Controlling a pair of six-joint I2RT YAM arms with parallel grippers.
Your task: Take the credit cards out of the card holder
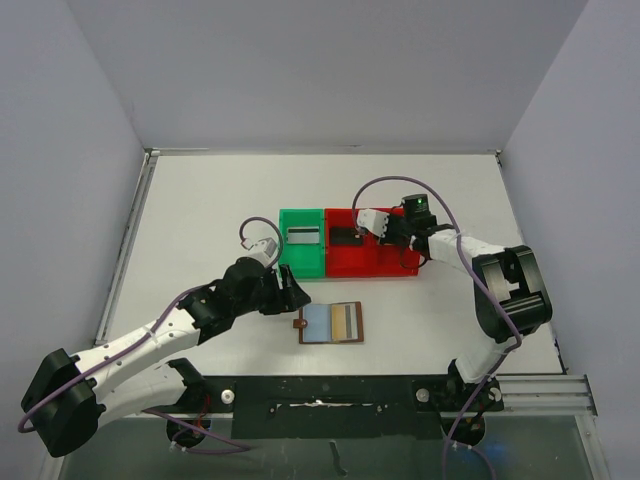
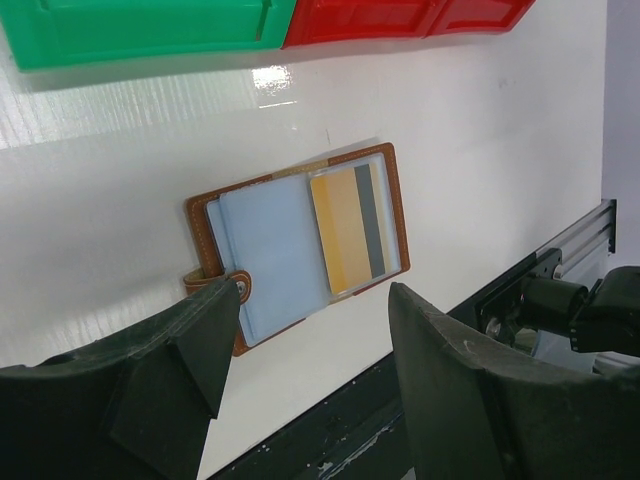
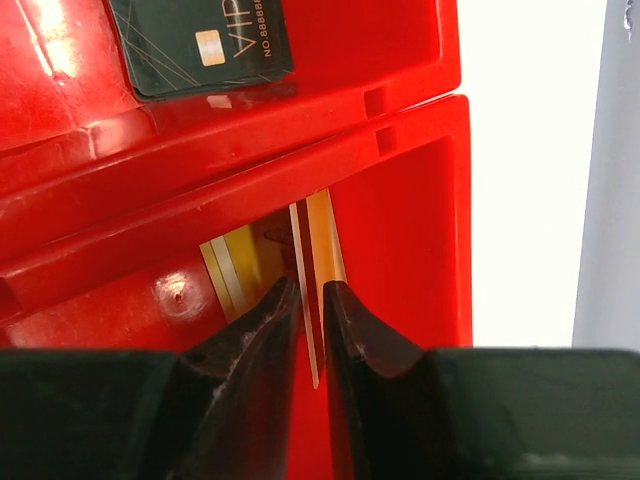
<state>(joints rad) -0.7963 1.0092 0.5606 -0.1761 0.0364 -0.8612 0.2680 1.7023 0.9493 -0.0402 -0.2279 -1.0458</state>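
On the table [image 1: 420, 300], the red bin [image 1: 395, 262] touches the green bin [image 1: 300, 260]. The card holder [image 1: 331, 323] lies open nearer the arms, a yellow card [image 2: 345, 230] in its sleeve. The left claw [image 2: 312, 300] stands wide just beside the holder, holding nothing. The right claw [image 3: 310, 290], narrow, straddles a thin card [image 3: 312, 350] edge-on in the red bin; whether it grips is unclear.

Open card holder [image 1: 331, 323] near green bin [image 1: 300, 266]
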